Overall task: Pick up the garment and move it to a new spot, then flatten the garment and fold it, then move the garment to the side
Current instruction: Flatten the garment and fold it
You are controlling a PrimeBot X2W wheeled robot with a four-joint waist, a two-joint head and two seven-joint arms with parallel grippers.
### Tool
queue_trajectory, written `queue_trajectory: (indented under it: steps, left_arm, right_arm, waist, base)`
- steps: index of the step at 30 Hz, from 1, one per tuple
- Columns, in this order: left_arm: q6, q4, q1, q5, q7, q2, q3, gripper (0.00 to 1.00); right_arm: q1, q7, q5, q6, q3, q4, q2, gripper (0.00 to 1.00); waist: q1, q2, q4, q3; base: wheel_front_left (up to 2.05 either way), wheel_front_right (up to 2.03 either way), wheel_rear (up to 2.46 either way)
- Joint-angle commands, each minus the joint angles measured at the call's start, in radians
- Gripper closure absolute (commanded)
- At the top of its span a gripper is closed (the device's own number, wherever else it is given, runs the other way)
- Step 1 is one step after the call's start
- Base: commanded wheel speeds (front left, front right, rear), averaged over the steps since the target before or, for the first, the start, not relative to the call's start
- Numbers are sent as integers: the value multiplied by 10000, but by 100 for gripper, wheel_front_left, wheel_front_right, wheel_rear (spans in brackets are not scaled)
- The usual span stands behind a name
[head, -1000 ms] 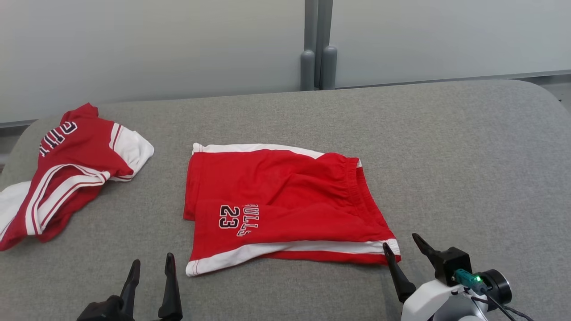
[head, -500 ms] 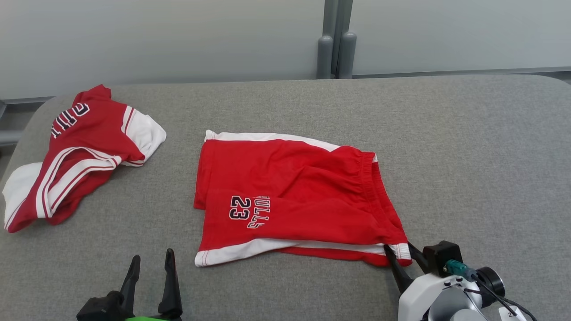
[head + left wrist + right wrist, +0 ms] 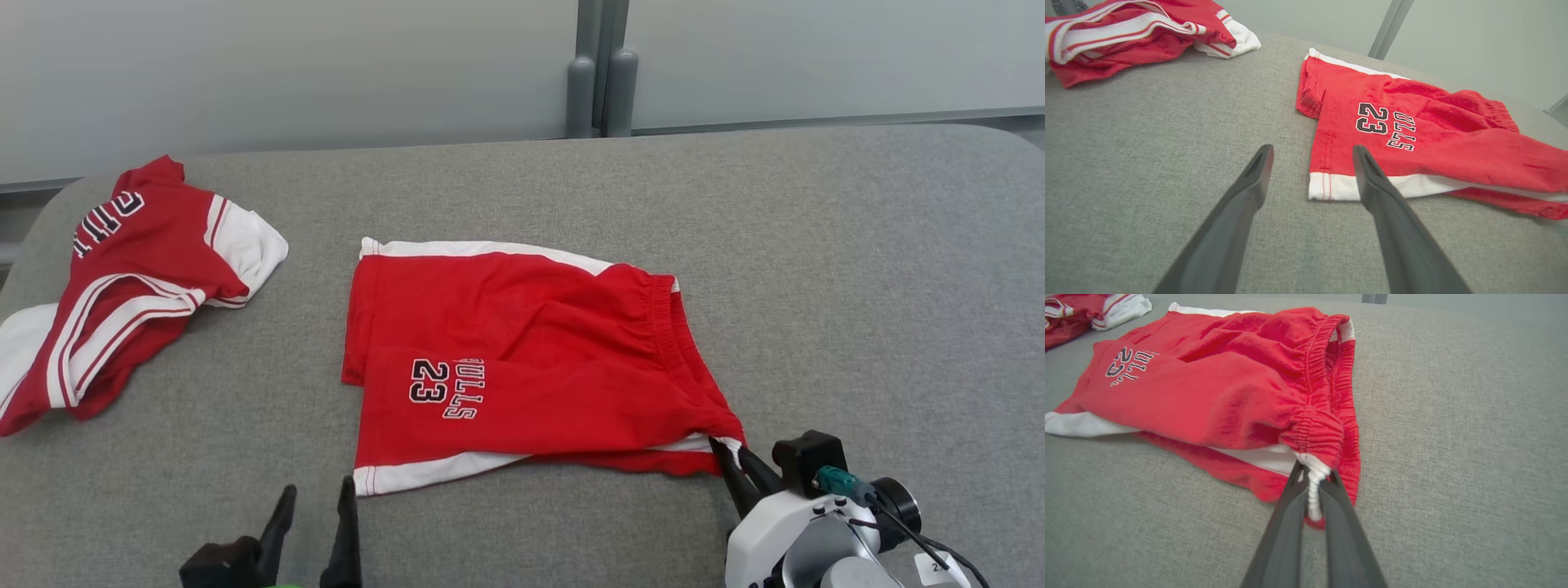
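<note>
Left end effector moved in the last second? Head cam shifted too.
Yes. The left end effector slid toward the robot's right: the gap to the near white hem corner of the shorts, wide before, is almost closed.

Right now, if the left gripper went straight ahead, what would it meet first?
Probably the shorts: their near white hem corner lies just ahead of the left gripper. Height is unclear.

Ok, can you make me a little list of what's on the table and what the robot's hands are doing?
table: grey fabric top
shorts: red, white trim, number 23, lying mid-table
shirt: red and white, crumpled, far left
right gripper: shut on the shorts' waistband corner
left gripper: open, holding nothing, near the shorts' front left corner
</note>
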Motion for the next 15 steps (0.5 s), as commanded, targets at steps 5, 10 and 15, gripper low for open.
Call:
queue_trajectory:
  steps: [5,10,15]
  left_arm:
    - [-536,708,-446,-95,599,21,-561,0]
    - [-793,1695,-1012,-152,864,-85,-781,0]
    - [-1020,2781,-1579,-177,940,-206,-899,0]
  right_arm:
    - [125,39,5,1,-21,-309,-110,100]
    - [95,-2,-2,1,24,-350,-198,100]
    - [-20,-30,39,1,81,-284,-268,100]
  waist:
    - [0,51,-120,48]
    - [0,51,-192,98]
    - [0,51,-292,181]
  base:
    - [0,0,0]
    - [0,0,0]
    - [0,0,0]
